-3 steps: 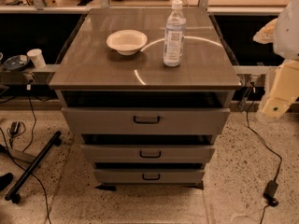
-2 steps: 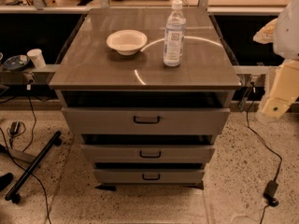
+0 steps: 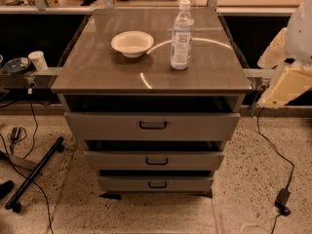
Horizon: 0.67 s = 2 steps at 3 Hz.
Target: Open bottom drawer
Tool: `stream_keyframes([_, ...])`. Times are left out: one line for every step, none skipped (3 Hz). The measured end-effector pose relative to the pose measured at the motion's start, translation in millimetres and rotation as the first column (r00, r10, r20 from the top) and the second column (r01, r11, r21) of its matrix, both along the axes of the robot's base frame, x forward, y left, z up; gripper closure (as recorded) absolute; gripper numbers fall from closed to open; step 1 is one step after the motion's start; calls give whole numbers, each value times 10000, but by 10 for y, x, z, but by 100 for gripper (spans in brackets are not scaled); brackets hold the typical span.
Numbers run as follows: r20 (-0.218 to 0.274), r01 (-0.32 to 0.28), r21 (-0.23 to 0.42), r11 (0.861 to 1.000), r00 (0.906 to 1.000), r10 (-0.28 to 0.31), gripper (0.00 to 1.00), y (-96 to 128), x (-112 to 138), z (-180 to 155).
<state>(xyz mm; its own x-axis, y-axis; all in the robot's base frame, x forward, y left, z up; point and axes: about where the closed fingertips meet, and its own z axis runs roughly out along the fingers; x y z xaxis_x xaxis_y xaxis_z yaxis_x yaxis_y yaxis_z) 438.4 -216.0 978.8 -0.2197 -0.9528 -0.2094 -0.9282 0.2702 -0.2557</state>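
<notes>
The cabinet (image 3: 97, 77) has three grey drawers stacked in its front. The bottom drawer (image 3: 122, 184) is the lowest and narrowest front, with a small dark loop handle (image 3: 157, 184) at its middle and a dark gap above it. The middle drawer (image 3: 117, 160) and the taller top drawer (image 3: 107, 126) sit above it. My gripper (image 3: 285, 87) shows as a cream wedge at the right edge, level with the cabinet top, well right of and above the bottom drawer, touching nothing.
A white bowl (image 3: 131, 43) and a water bottle (image 3: 182, 35) stand on the cabinet top. Cables and a power brick (image 3: 282, 199) lie on the floor at right. A black stand leg (image 3: 34, 174) crosses the floor at left. A cup (image 3: 37, 60) sits on a left shelf.
</notes>
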Motion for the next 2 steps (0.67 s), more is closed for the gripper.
stream_keyframes([0, 0, 0, 10000, 10000, 0, 66, 0, 0, 0])
stream_keyframes([0, 0, 0, 10000, 10000, 0, 63, 0, 0, 0])
